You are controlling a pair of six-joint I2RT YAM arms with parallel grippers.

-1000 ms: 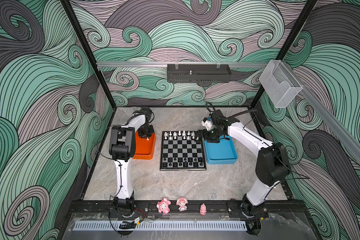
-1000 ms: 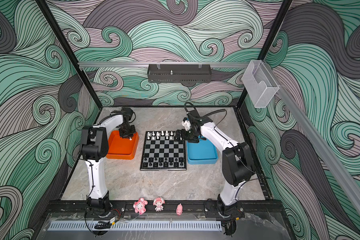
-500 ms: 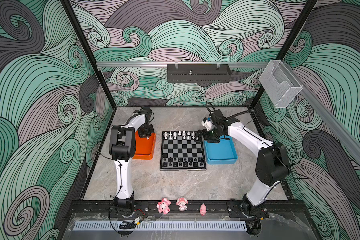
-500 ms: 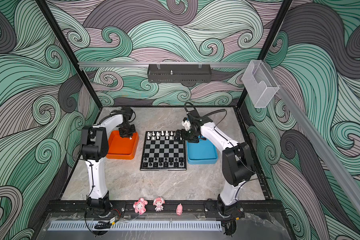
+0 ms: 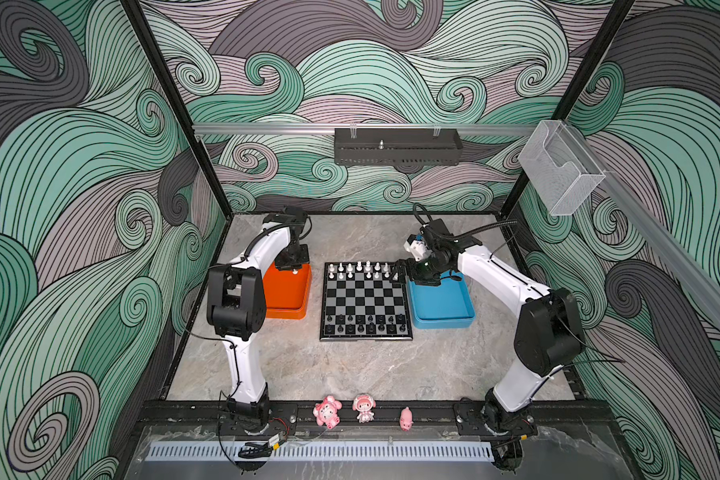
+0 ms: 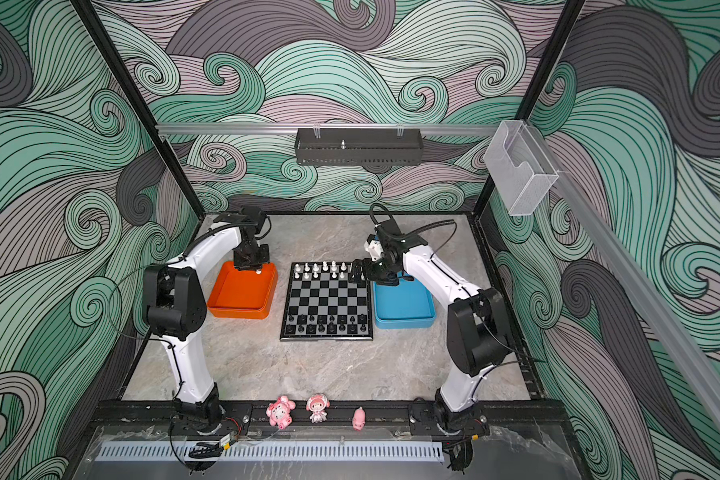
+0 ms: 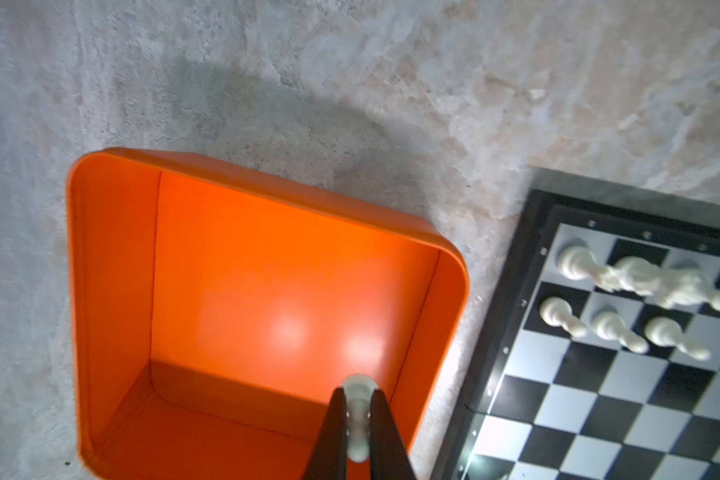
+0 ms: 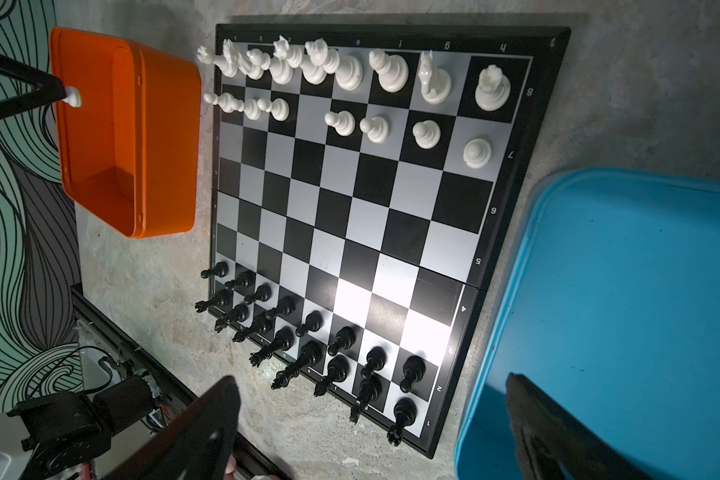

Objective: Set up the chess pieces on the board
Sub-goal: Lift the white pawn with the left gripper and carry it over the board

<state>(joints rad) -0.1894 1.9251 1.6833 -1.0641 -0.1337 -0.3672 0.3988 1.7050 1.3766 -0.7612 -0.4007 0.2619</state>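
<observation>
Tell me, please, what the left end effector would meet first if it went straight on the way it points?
Probably the floor of the orange tray: the left end effector, shut on a white pawn, points down into it, though depth is unclear.

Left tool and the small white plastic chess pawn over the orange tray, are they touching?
Touching. The left wrist view shows the left tool shut on the small white plastic pawn, both black fingers pressing its sides, over the orange tray.

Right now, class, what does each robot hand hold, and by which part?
Left hand pinches a white pawn by its upper body, base protruding. Right hand is open, empty.
</observation>
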